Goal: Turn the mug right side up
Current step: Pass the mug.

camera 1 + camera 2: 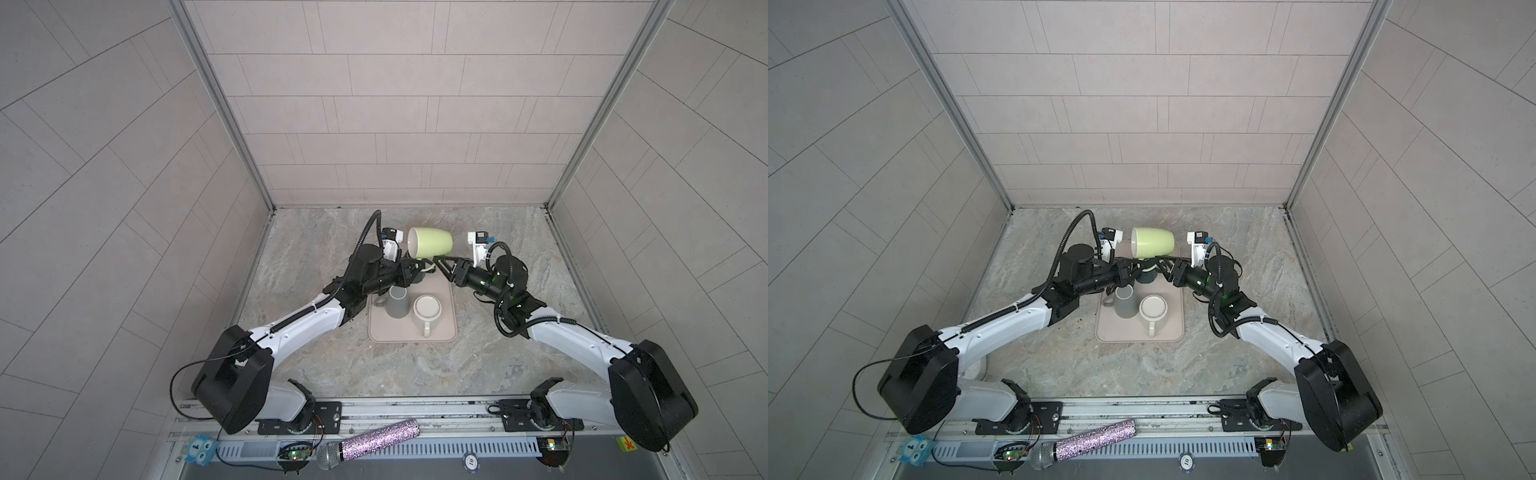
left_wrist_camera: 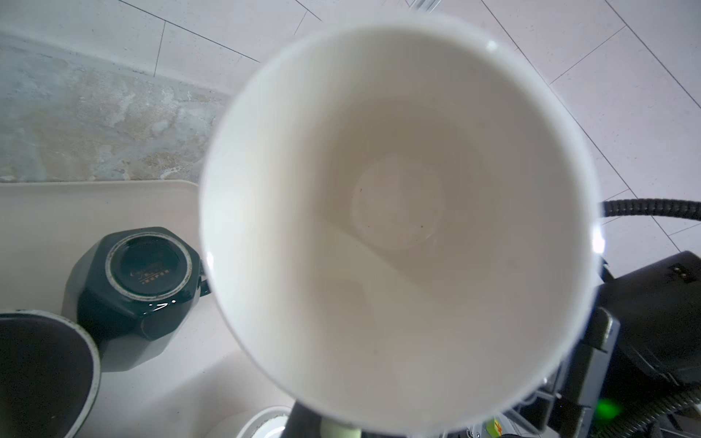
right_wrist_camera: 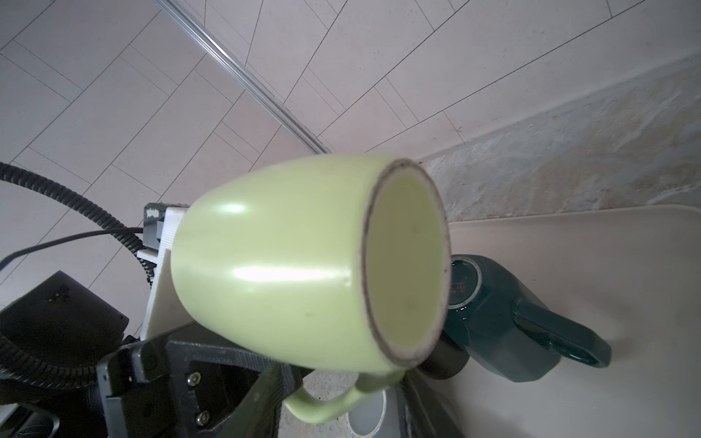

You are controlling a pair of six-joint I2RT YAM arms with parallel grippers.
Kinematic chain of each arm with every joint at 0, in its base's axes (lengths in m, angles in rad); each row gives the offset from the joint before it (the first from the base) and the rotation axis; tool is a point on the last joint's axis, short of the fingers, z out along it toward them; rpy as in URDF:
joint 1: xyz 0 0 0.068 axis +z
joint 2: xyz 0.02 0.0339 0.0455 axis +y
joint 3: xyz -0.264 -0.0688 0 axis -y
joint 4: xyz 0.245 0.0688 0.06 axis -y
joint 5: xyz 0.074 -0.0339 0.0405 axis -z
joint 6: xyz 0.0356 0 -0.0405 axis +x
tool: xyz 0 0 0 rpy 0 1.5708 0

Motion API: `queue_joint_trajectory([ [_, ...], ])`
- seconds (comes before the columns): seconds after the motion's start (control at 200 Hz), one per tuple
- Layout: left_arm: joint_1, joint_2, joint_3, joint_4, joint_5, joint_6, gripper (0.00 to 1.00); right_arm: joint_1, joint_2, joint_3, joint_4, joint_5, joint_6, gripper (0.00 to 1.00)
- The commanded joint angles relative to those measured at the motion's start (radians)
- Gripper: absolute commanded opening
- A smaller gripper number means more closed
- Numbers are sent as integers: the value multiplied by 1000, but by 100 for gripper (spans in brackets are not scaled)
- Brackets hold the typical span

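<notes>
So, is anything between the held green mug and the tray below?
Yes. An upside-down dark teal mug sits on the tray beneath the green mug, which is held aloft on its side. The grey mug and white mug fill the tray's near half.

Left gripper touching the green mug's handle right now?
Touching. In the right wrist view, the fingers of the left gripper grip the handle of the green mug, which hangs sideways in the air.
</notes>
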Motion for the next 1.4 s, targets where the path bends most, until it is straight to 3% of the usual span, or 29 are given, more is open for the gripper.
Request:
queue_joint_trajectory([
  [0.0, -6, -8, 17, 31, -24, 17, 0, -4, -4, -21, 62, 8, 6, 52],
  [0.275, -5, -16, 39, -40, -76, 65, 0, -16, -14, -39, 44, 31, -3, 59],
  [0.66, -5, -7, 55, -79, -107, 103, 0, -25, -17, -39, 29, 34, -9, 60],
  [1.116, -1, -84, 146, -277, -310, 245, 0, -28, -281, 2, -389, 180, -255, 71],
  [1.396, 59, -79, 202, -341, -396, 288, 0, -28, -391, 42, -583, 237, -328, 72],
])
